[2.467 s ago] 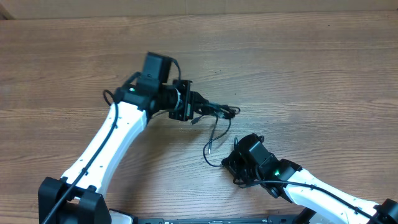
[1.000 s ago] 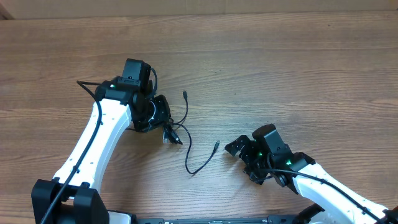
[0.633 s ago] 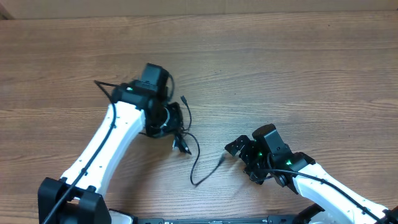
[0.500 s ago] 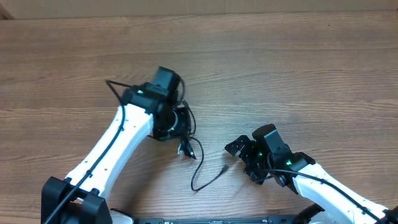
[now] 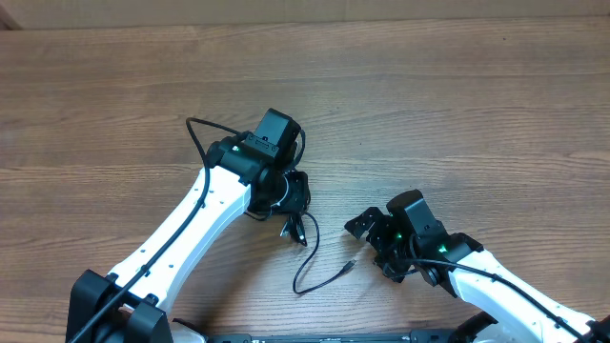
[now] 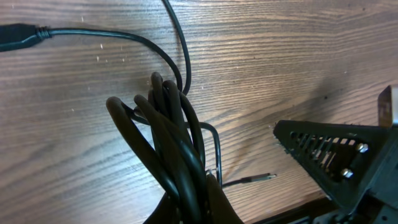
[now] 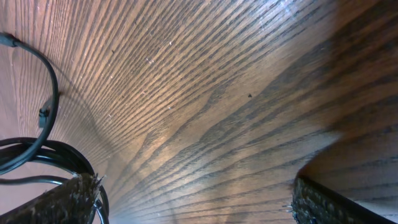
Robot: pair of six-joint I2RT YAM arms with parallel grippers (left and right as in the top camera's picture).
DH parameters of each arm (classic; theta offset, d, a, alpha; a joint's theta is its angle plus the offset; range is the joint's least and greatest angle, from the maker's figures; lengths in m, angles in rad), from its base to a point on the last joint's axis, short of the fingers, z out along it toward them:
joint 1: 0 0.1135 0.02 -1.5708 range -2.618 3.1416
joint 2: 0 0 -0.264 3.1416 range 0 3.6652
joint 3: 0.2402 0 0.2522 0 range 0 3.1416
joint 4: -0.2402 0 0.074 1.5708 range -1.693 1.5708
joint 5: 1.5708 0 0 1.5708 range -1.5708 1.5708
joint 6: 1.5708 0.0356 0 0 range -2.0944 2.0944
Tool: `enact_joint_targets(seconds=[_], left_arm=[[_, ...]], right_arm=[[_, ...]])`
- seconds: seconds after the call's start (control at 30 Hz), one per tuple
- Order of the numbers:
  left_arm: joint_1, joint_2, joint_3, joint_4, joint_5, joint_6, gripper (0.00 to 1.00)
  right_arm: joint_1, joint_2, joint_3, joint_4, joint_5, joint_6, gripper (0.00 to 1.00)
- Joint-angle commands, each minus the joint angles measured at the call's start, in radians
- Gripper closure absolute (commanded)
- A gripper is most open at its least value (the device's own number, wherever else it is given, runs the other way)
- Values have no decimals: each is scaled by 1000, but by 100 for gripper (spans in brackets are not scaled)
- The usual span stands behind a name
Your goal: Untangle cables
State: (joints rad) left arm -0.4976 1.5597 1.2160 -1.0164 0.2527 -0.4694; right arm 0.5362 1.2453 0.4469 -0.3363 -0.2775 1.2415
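Note:
The cables are a bunch of thin black loops standing up from my left gripper, which is shut on them well above the wooden table. One strand with a plug runs off to the upper left. In the overhead view the left gripper sits mid-table, and a loose strand curls down from it to a small plug end. My right gripper stands open a short way to the right of that plug, with only bare wood between its fingers. Cable loops show at that view's left edge.
The wooden table stretches behind and to both sides. The left arm's own thicker black wire arcs out to its left. In the left wrist view a finger of the right gripper juts in from the right.
The left gripper has carried the cable bunch lower and closer to me. The right gripper has opened.

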Motion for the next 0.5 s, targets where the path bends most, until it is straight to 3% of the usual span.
enact_joint_targets(seconds=[0.0,0.17,0.37,0.47], left_arm=[[-3,-30,10,13,-20,105,96],[-3,-30,10,21,-12,180,96],[5,-31,42,-20,14,324,96],[8,-32,75,-85,13,396,96]], right_arm=[[-11,22,-27,-6,9,-12,0],[-11,22,-27,39,-66,-12,0],[-11,22,-27,51,-15,-14,0],[-11,22,-27,86,-12,-119,0]])
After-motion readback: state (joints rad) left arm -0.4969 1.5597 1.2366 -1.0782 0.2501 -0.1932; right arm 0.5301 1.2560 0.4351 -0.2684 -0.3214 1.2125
